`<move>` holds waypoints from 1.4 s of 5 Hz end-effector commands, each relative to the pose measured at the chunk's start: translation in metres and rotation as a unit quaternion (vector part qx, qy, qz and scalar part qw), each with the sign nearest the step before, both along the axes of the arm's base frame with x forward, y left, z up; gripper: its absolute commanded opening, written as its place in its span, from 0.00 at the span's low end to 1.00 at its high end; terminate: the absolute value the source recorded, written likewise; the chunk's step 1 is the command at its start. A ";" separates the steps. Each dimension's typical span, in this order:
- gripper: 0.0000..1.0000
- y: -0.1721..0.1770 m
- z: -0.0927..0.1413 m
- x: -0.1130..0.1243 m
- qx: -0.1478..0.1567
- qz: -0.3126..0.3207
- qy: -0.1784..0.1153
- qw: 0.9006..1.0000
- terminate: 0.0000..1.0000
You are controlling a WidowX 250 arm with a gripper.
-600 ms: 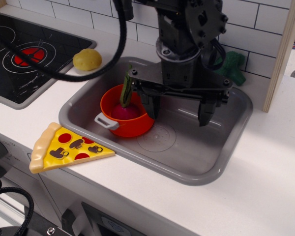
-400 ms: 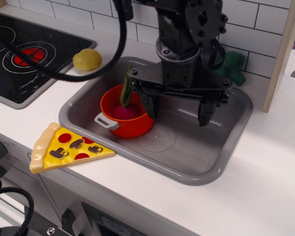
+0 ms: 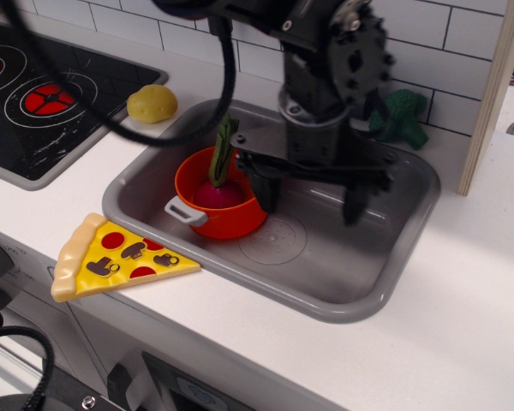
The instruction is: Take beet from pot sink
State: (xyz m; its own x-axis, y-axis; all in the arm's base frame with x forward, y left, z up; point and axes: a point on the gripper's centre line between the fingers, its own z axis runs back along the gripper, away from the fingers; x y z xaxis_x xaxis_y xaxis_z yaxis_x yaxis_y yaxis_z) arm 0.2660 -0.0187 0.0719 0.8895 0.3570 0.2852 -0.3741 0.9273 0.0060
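Observation:
The magenta beet sits inside the orange-red pot, its green stem sticking up. The pot stands at the left end of the grey sink. My black gripper hangs open over the sink, just right of the pot. Its left finger is close to the pot's right rim; its right finger is over the sink's middle. It holds nothing. The image of the arm is blurred by motion.
A yellow potato lies on the counter left of the sink. A pizza slice lies at the counter's front. Green broccoli sits behind the sink. The black stovetop is far left. A wooden post stands at right.
The arm has shifted and turned slightly above the sink, and its cable has swung. The gripper stays open. Beet and pot have not moved.

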 end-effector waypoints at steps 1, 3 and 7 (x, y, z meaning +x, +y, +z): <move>1.00 0.056 0.023 0.030 0.010 0.046 -0.067 0.997 0.00; 1.00 0.100 0.021 0.035 0.055 0.107 -0.059 0.991 0.00; 1.00 0.102 -0.020 0.043 0.053 0.135 -0.063 0.987 0.00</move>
